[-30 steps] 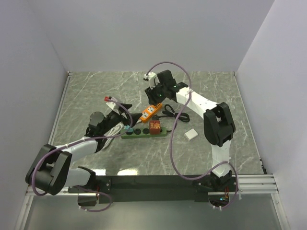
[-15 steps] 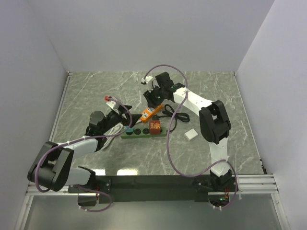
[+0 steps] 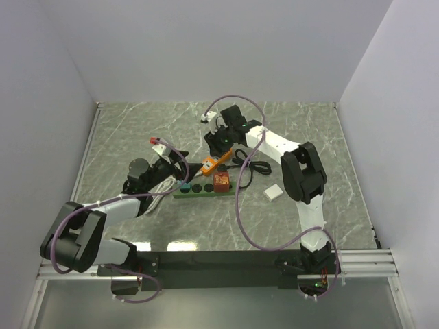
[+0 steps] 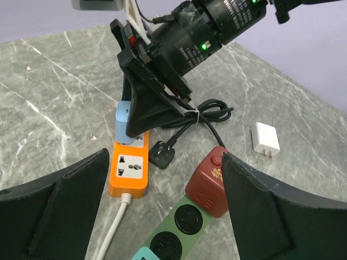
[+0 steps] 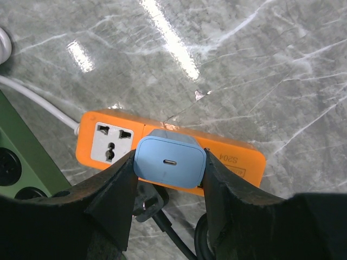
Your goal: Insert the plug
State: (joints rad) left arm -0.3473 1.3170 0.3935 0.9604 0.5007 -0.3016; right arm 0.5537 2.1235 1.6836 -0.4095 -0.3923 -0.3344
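My right gripper (image 5: 169,169) is shut on a light blue plug (image 5: 169,161), one finger on each of its sides. The plug stands directly over the orange power strip (image 5: 238,157), beside the strip's free socket (image 5: 113,142). Its prongs are hidden beneath it. In the top view that gripper (image 3: 218,142) points down at the far end of the orange strip (image 3: 214,162). My left gripper (image 4: 165,158) is open with nothing in it, well above the green power strip (image 4: 173,233), facing the blue plug (image 4: 122,117).
A dark red cube adapter (image 4: 209,181) sits on the green strip's end. A black plug (image 4: 161,154) with a coiled cable lies between the strips. A white charger (image 4: 265,139) lies to the right on the marble table (image 3: 137,130). A white cord runs off the orange strip.
My right gripper has moved a little left and down with the blue plug, closer onto the orange strip. The left arm has barely shifted.
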